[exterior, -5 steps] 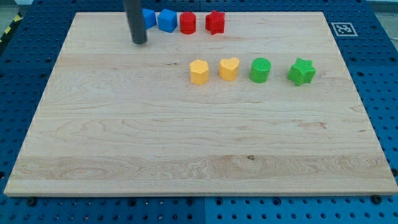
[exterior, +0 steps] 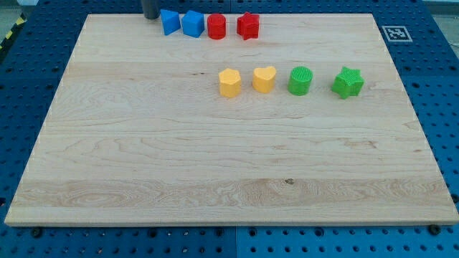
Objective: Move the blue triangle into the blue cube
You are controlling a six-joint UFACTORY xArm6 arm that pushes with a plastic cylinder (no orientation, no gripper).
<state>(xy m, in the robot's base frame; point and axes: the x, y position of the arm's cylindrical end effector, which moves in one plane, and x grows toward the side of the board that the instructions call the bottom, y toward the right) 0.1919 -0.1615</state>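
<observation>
Blue triangle (exterior: 169, 21), a small plastic wedge, sits at the view's top of the pale wooden board (exterior: 215, 165), touching or all but touching the blue plastic cube (exterior: 192, 24) on its right. Further right in that row stand a red cylinder (exterior: 216, 26) and a red star-shaped block (exterior: 248, 26), each a little apart from its neighbour. My tip (exterior: 150, 16) is at the board's top edge, just to the left of the blue triangle; I cannot tell whether it touches it. It is a bare dark rod that holds nothing, and only its lowest stretch shows. Well below, in a second row, stand a yellow hexagonal block (exterior: 229, 82), a yellow heart-shaped block (exterior: 264, 79), a green ridged cylinder (exterior: 300, 80) and a green star-shaped block (exterior: 348, 82), the last set a little wider apart. Around the board lies a blue perforated table (exterior: 437, 93). A square black-and-white marker tag (exterior: 395, 33) lies by the board's top right corner; no readable writing shows
</observation>
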